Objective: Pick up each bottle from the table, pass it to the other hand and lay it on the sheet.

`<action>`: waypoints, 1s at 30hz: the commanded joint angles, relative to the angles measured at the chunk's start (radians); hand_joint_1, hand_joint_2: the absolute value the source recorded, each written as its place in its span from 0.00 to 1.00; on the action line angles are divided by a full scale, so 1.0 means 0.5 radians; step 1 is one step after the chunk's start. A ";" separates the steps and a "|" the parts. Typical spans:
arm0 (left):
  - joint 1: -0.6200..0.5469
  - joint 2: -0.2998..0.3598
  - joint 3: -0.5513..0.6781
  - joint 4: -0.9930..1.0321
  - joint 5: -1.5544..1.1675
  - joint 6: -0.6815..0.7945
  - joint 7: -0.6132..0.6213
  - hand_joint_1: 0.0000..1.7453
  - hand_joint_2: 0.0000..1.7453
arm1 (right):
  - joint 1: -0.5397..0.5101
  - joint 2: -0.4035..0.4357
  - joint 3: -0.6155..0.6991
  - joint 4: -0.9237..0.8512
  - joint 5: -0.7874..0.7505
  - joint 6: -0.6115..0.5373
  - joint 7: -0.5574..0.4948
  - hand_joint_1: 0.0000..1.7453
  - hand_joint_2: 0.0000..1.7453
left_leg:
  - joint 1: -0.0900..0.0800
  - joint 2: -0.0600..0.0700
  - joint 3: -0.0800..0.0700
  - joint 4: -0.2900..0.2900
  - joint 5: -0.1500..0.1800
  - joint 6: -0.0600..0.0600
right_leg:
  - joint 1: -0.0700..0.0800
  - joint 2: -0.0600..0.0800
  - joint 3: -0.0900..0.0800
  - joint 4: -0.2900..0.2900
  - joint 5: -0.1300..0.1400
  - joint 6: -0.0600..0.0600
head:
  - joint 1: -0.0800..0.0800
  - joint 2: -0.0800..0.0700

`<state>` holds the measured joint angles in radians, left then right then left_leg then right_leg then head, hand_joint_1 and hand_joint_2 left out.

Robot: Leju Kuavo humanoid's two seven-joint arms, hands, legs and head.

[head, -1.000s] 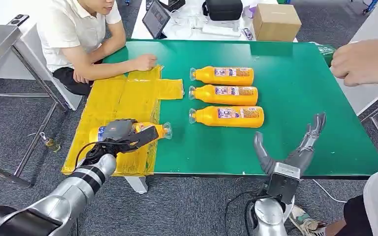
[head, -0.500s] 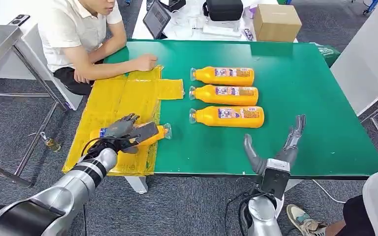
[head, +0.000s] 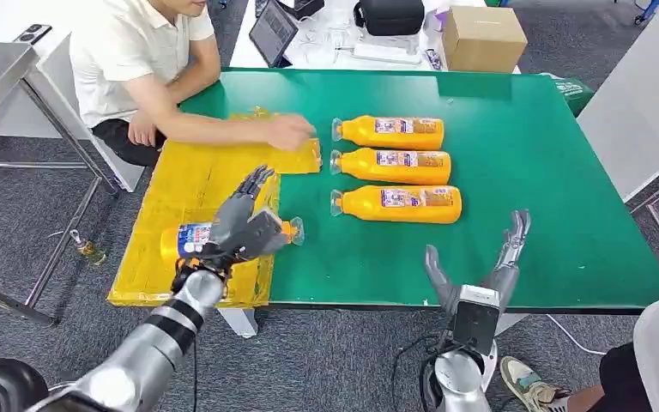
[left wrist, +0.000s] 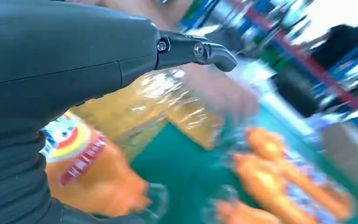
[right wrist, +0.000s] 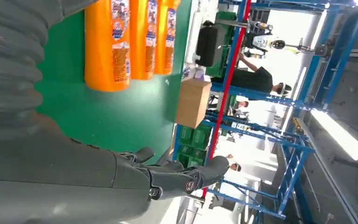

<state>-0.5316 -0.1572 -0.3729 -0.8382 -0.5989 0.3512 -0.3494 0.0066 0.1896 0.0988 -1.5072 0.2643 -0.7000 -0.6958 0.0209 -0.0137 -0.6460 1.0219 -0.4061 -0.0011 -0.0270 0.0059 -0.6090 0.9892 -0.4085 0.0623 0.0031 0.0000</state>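
Bottle (head: 190,238) on yellow sheet (head: 190,176) beneath left hand (head: 242,221), fingers spread, empty | right hand (head: 480,266) spread, empty

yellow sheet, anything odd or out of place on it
The bottle laid on the yellow sheet pokes its cap end over the sheet's edge onto the green table. A person's hand moves over the sheet's side flap. The left robot hand hovers open over the bottle. Nothing spilled.

Silver ringed arms, left hand (head: 242,227) with dark grey fingers (head: 253,182), right hand (head: 480,275) boxy grey-backed, black cables
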 commanded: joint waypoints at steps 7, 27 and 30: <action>0.346 0.080 -0.383 -0.589 0.013 0.250 -0.046 0.00 1.00 | -0.162 -0.269 -0.001 0.653 0.723 0.035 0.296 0.00 1.00 | 0.001 0.004 0.010 -0.004 -0.003 0.001 | 0.003 0.001 0.009 -0.006 -0.001 -0.005 | -0.001 0.000; 0.466 -0.034 -0.556 -0.683 0.924 -0.137 -0.123 0.00 1.00 | -0.613 -0.512 -0.240 1.455 2.057 0.004 0.710 0.00 1.00 | -0.002 0.003 0.006 -0.001 -0.003 0.003 | 0.000 0.002 0.006 -0.004 0.000 -0.004 | -0.002 0.000; 0.450 -0.035 -0.575 -0.689 0.969 -0.146 -0.126 0.00 1.00 | -0.705 -0.574 -0.082 1.658 2.094 0.004 0.853 0.00 1.00 | -0.001 0.004 0.009 0.000 -0.005 0.005 | 0.001 0.002 0.011 -0.004 -0.001 -0.006 | -0.002 0.000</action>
<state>-0.2743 -0.1877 -0.6187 -1.2016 -0.1420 0.2869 -0.4181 -0.2348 -0.0488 -0.0588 -0.9137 1.2947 -0.6920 -0.3422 0.0201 -0.0156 -0.6475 1.0220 -0.4059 -0.0005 -0.0279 0.0049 -0.6096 0.9888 -0.4082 0.0628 0.0023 0.0000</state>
